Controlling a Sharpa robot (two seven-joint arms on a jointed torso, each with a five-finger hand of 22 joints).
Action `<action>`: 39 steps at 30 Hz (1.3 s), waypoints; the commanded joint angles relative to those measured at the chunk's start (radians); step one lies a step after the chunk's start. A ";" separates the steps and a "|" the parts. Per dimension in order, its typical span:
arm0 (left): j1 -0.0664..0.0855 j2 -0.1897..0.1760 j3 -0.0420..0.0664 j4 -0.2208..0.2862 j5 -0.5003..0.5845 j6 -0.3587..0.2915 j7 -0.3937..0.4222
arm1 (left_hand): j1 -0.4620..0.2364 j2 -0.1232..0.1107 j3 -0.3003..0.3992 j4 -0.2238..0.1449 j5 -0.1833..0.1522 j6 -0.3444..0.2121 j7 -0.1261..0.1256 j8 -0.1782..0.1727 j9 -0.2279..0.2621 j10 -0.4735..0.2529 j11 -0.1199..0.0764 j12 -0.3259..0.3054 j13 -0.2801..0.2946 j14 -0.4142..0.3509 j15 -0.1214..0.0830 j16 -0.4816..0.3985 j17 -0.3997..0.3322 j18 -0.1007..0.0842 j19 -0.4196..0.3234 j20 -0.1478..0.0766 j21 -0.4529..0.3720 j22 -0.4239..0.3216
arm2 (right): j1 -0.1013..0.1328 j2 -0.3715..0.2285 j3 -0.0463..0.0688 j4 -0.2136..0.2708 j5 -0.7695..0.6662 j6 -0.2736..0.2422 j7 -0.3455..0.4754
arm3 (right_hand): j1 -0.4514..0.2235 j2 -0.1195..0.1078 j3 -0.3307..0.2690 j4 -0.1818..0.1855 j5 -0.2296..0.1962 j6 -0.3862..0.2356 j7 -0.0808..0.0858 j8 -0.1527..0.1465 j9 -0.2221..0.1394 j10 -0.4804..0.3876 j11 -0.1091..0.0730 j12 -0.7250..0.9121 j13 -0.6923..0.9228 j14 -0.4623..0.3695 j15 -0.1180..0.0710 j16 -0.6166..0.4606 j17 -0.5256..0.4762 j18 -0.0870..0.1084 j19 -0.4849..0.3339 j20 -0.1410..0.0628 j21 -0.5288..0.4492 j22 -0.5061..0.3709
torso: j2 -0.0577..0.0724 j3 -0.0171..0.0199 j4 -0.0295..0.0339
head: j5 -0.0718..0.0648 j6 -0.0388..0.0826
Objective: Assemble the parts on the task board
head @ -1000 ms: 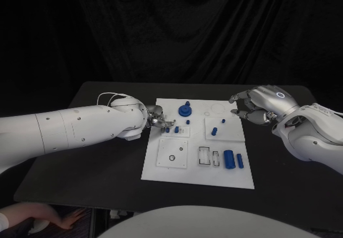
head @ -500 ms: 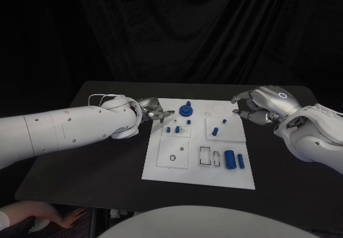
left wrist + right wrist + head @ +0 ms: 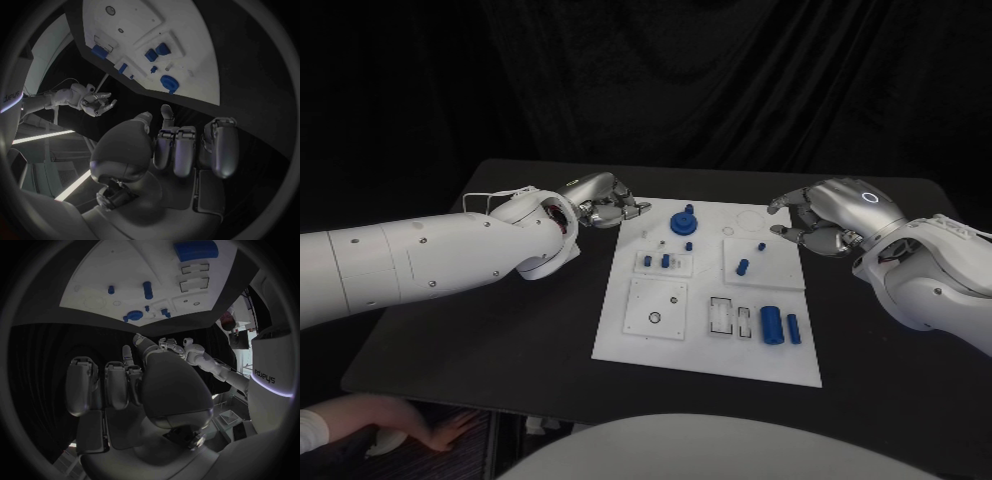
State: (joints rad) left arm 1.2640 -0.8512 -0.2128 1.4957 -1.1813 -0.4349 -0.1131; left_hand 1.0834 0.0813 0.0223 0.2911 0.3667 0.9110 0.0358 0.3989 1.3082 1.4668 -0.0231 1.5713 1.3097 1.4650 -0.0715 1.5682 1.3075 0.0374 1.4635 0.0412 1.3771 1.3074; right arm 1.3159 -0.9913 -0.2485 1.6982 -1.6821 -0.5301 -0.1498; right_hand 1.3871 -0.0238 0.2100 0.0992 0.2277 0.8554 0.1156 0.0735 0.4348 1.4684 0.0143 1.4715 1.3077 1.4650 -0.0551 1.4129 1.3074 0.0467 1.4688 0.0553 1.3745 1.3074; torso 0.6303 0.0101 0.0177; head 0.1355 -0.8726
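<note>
- Looking down from the head view, you see the task board [image 3: 711, 300] lying in the middle of the black table [image 3: 488, 330], with both hands parked off its far corners, so nothing on it is covered.
- Your left hand [image 3: 606, 198] sits just off the board's far left corner; its fingers [image 3: 175, 150] are curled in toward the palm and hold nothing.
- Your right hand [image 3: 822, 215] hovers beside the far right edge, fingers [image 3: 106, 382] loosely bent and apart, empty as well.
- Most blue parts look seated: a knob-like piece [image 3: 685, 221] near the far edge, small pegs [image 3: 665, 261] in the left block, another peg [image 3: 741, 267] on the right block.
- Two blue cylinders [image 3: 780, 326] lie near the right front, next to open white slots [image 3: 728, 315]; those probably are what remains.
- Expect the right hand to be the nearer one for reaching them.
</note>
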 commanded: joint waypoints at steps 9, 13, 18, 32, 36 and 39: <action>-0.004 0.013 0.000 0.015 0.037 0.292 -0.138 | 0.058 -0.018 -0.007 -0.002 0.017 0.049 -0.001 -0.091 -0.075 0.104 -0.007 0.000 0.261 0.106 -0.006 0.003 0.263 0.007 0.018 -0.006 0.006 0.205 | -0.011 0.007 0.001 -0.004 0.007 0.039 0.014 | 0.001 -0.009 0.004 0.007 -0.005 0.007 0.001 -0.006 -0.002 0.005 0.002 -0.006 0.149 0.061 0.002 -0.006 0.039 0.000 0.023 -0.001 -0.007 0.200 | 0.006 -0.0127 0.0282 | -0.029 0.000; -0.004 0.022 0.000 0.014 0.043 0.315 -0.152 | 0.061 -0.019 -0.011 -0.002 0.004 0.056 0.000 -0.104 -0.088 0.104 -0.007 0.000 0.261 0.106 -0.006 0.003 0.263 0.006 0.019 -0.006 0.008 0.205 | -0.012 0.006 0.001 -0.004 0.007 0.044 0.013 | 0.002 -0.009 0.005 0.007 -0.005 0.007 0.001 -0.007 -0.003 0.005 0.002 -0.006 0.148 0.061 0.001 -0.008 0.037 0.001 0.023 -0.001 -0.009 0.200 | 0.010 -0.0167 0.0304 | -0.033 0.000; -0.005 0.039 0.000 0.011 0.047 0.337 -0.171 | 0.058 -0.016 -0.019 0.000 -0.015 0.071 0.001 -0.117 -0.104 0.104 -0.006 0.000 0.261 0.106 -0.005 0.003 0.263 0.006 0.020 -0.005 0.010 0.206 | -0.013 0.004 0.001 -0.003 0.007 0.046 0.012 | 0.002 -0.009 0.005 0.007 -0.005 0.007 0.001 -0.007 -0.003 0.005 0.002 -0.006 0.148 0.061 0.001 -0.008 0.037 0.001 0.023 -0.001 -0.009 0.200 | 0.014 -0.0204 0.0311 | -0.037 0.000; -0.010 0.072 0.000 -0.005 0.048 0.360 -0.206 | 0.041 -0.003 -0.032 0.001 -0.043 0.084 0.002 -0.132 -0.118 0.104 -0.006 0.000 0.261 0.106 -0.005 0.003 0.263 0.006 0.020 -0.005 0.009 0.206 | -0.013 0.002 0.001 0.001 0.007 0.046 0.011 | 0.002 -0.008 0.006 0.008 -0.005 0.007 0.001 -0.007 -0.004 0.004 0.001 -0.008 0.147 0.060 0.001 -0.009 0.035 0.001 0.022 -0.001 -0.010 0.199 | 0.010 -0.0129 0.0274 | -0.038 0.000; -0.012 0.080 0.000 -0.012 0.048 0.356 -0.211 | 0.042 -0.001 -0.032 0.000 -0.042 0.084 0.001 -0.134 -0.119 0.104 -0.006 0.000 0.261 0.106 -0.005 0.003 0.263 0.006 0.020 -0.005 0.009 0.206 | -0.013 0.002 0.001 0.001 0.007 0.046 0.011 | 0.002 -0.008 0.006 0.008 -0.005 0.007 0.001 -0.007 -0.004 0.004 0.001 -0.008 0.147 0.060 0.001 -0.009 0.035 0.001 0.022 -0.001 -0.010 0.199 | 0.010 -0.0141 0.0286 | -0.040 0.000; -0.014 0.085 0.000 -0.016 0.048 0.349 -0.212 | 0.043 0.000 -0.031 -0.001 -0.040 0.083 0.001 -0.135 -0.120 0.104 -0.006 0.000 0.261 0.106 -0.005 0.003 0.263 0.006 0.020 -0.005 0.009 0.206 | -0.013 0.002 0.001 0.001 0.007 0.047 0.010 | 0.002 -0.008 0.006 0.008 -0.005 0.007 0.001 -0.007 -0.004 0.004 0.001 -0.008 0.147 0.060 0.001 -0.009 0.035 0.001 0.022 -0.001 -0.010 0.199 | 0.010 -0.0145 0.0293 | -0.040 0.000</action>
State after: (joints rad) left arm 1.2528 -0.7700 -0.2131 1.4801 -1.1423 -0.0924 -0.3178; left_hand 1.1275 0.0710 -0.0039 0.2925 0.3278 0.9847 0.0374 0.2671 1.1896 1.4667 -0.0230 1.5713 1.3097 1.4651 -0.0714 1.5682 1.3074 0.0374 1.4636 0.0412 1.3810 1.3074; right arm 1.3053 -0.9880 -0.2485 1.6966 -1.6733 -0.4872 -0.1392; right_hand 1.3871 -0.0238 0.2127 0.1019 0.2278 0.8554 0.1156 0.0735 0.4318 1.4684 0.0143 1.4670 1.3077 1.4650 -0.0551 1.4089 1.3074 0.0468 1.4687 0.0553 1.3694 1.3074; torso 0.6401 -0.0036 0.0460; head 0.0952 -0.8726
